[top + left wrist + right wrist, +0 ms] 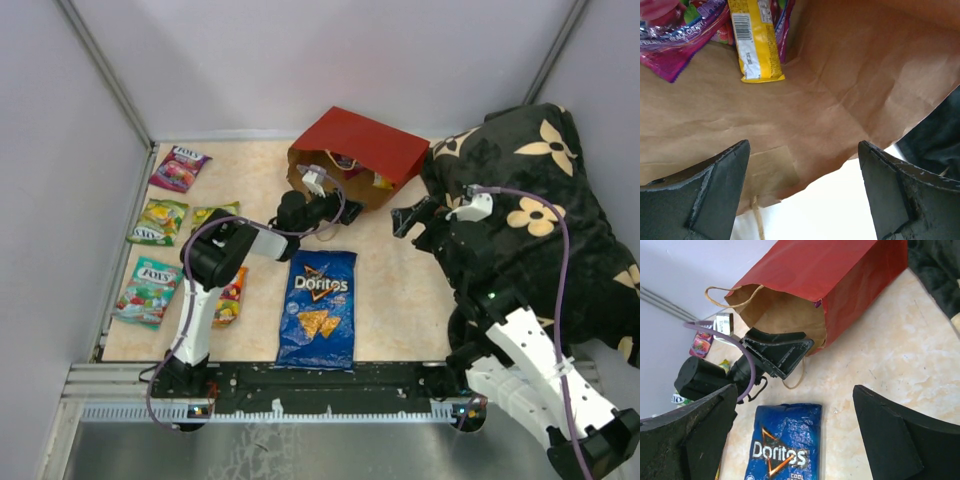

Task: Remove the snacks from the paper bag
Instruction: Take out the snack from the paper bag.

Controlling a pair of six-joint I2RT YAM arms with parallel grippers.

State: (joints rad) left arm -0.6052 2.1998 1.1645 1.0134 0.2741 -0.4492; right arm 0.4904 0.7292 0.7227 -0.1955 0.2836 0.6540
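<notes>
The red paper bag (370, 150) lies on its side at the back, its mouth facing front left; it also shows in the right wrist view (840, 280). My left gripper (322, 208) is open and empty at the bag's mouth. Its wrist view looks into the brown inside (850, 80), where a yellow box (756, 42) and a purple candy packet (675, 40) lie deep in. The blue Doritos bag (320, 305) lies flat on the table in front, seen also in the right wrist view (785, 445). My right gripper (408, 217) is open and empty, right of the bag.
Several candy packets lie at the table's left: purple (178, 168), green (158, 220), teal (148, 290), orange (230, 296). A black flowered cushion (530, 220) fills the right side, under my right arm. A twine handle (725, 296) loops out of the bag's mouth.
</notes>
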